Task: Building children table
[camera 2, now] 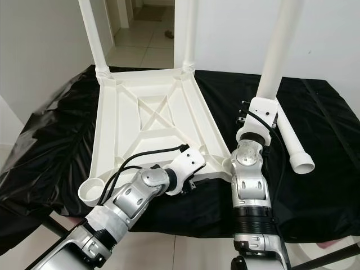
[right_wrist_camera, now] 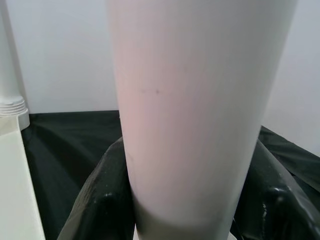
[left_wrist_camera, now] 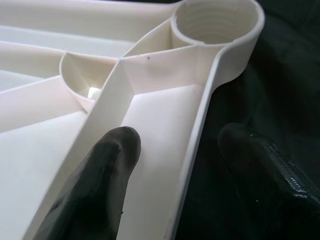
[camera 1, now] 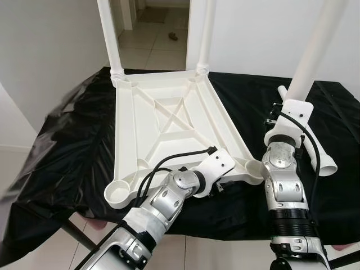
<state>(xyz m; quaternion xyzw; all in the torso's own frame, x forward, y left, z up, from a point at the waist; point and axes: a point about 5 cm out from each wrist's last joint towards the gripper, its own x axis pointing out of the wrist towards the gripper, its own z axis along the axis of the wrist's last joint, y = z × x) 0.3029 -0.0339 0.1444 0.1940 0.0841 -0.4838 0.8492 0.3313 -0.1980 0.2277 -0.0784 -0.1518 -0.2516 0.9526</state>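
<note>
A white plastic tabletop [camera 1: 169, 115] lies upside down on a table draped in black sheeting [camera 1: 67, 146]. Two white legs [camera 1: 109, 34] [camera 1: 205, 34] stand in its far corner sockets. My right gripper [right_wrist_camera: 185, 200] is shut on a third leg [camera 1: 315, 45] and holds it upright just right of the near-right socket [camera 1: 254, 169]. A fourth leg [camera 2: 292, 146] lies on the sheeting to the right. My left gripper [left_wrist_camera: 185, 150] is open and straddles the tabletop's near rim by that socket [left_wrist_camera: 217, 22], one finger [left_wrist_camera: 107, 170] inside the rim and one outside.
The near-left socket [camera 1: 118, 194] hangs at the table's front edge. White walls stand on both sides, and a doorway with a tiled floor [camera 1: 157, 34] lies behind. Dark table legs [camera 1: 76, 236] show below the sheeting.
</note>
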